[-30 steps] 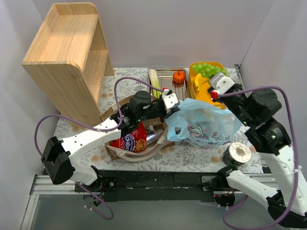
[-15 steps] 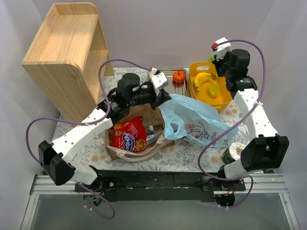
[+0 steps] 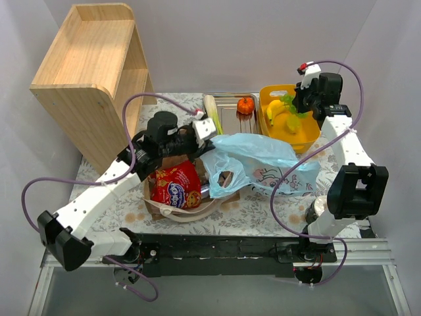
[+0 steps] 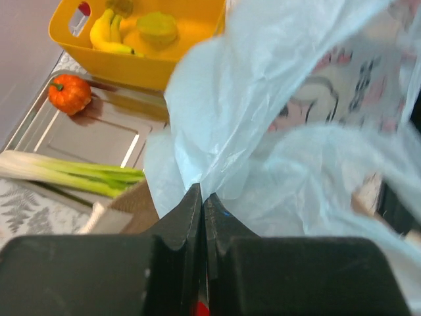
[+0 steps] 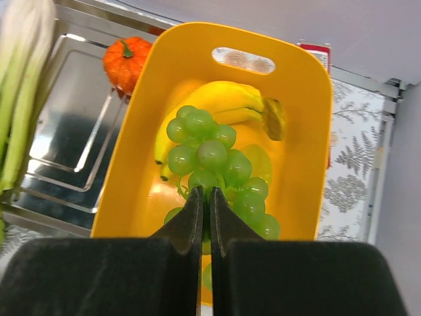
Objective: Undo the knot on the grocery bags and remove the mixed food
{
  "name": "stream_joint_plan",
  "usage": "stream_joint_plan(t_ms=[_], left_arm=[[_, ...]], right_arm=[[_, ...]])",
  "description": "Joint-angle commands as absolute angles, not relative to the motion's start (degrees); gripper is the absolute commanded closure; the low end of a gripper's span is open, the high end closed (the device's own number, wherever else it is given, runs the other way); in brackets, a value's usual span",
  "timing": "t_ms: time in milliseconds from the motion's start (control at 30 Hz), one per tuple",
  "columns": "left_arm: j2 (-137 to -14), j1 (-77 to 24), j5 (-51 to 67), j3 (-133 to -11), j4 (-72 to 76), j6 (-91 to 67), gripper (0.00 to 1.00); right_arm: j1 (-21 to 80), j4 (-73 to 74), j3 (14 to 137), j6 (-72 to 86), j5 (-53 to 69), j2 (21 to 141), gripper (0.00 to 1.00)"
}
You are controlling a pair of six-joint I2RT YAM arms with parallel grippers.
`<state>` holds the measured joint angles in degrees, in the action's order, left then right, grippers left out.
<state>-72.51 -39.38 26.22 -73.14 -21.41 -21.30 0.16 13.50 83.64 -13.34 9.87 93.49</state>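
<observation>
Nearest the bases: brown paper carrier [image 3: 172, 209] on the table [image 3: 276, 209], red crisp packet [image 3: 176, 187] lying in its mouth. Just beyond, to the right: light-blue bag [image 3: 263, 161] slumped flat, one handle loop [image 3: 224, 179] gaping. No knot to be made out anywhere on it, so untying judged done.

Above the carrier's far edge: left gripper [image 4: 202, 195], clamped tight on a fold of the blue film, holding that side of the bag up.

Farther back: steel tray [image 4: 85, 135], leek [image 4: 72, 172] lying along its left side, small orange pumpkin [image 5: 123, 62] toward its far end.

Farthest, at the right: yellow tub [image 5: 309, 72] with bananas [image 5: 223, 99]. Over it, right gripper [image 5: 204, 195], closed on the stem of a bunch of green grapes [image 5: 214, 158], hanging just above the fruit.

Step in hand, by the look of it: unloading food, grapes about to go down. Next move likely calls for lowering into the tub, letting go, then closing on the grapes again, the bag's left side held raised.
</observation>
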Motion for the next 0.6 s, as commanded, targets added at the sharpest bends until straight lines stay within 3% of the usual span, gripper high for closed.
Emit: stream_joint_plan(t_ms=[0,133,300,567], left_arm=[[-63.21,-39.29,26.10,-63.76,-27.16,3.83,1.00],[-58.45,-39.29,25.58,-57.59,-22.60,10.89,1.00],[-55.47,-39.29,22.42,-53.44,-17.78,14.33,1.00],[-52.12,-39.29,19.69,-47.11,-7.91,12.75,1.00]], right_arm=[[0.53,8.62,82.10,-8.62,16.95,92.02,0.99],[-1.13,9.05,83.40,-7.04,18.81,92.63,0.99],[-7.98,10.02,89.55,2.34,36.54,91.94,0.99],[-8.35,9.14,88.76,3.77,33.67,91.75,0.99]])
